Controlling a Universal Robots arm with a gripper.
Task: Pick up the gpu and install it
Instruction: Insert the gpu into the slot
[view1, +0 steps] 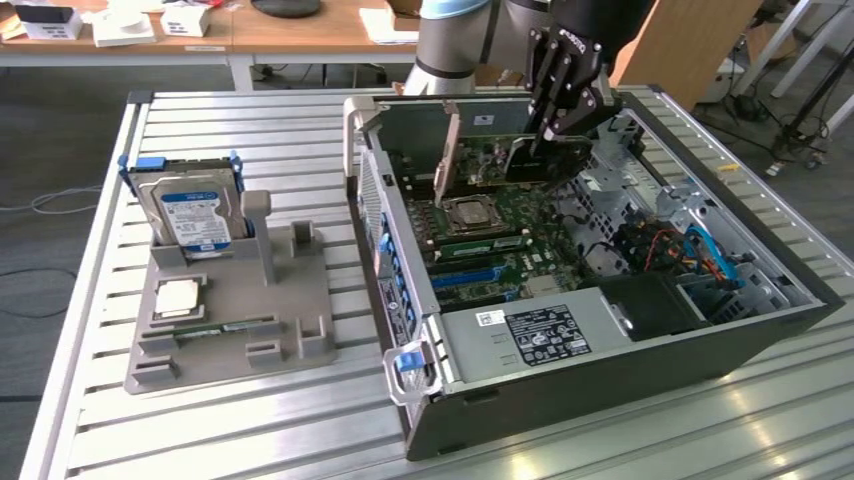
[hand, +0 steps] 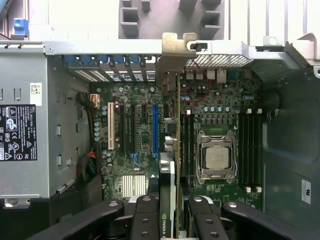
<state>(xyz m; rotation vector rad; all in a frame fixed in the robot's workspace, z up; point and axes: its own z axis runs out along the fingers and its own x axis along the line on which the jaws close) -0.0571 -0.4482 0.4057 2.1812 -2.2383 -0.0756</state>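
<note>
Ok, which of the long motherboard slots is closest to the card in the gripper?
The blue slot, right beside the gpu held edge-on in the gripper; the black slots and the white slot lie farther off.

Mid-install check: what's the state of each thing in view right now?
computer case: on its side, open on top.
gpu: gripped edge-on inside the case over the motherboard; seating unclear.
gripper: shut on the gpu.
hard drive: upright in the gray holder.
memory stick: flat in the holder.
</note>
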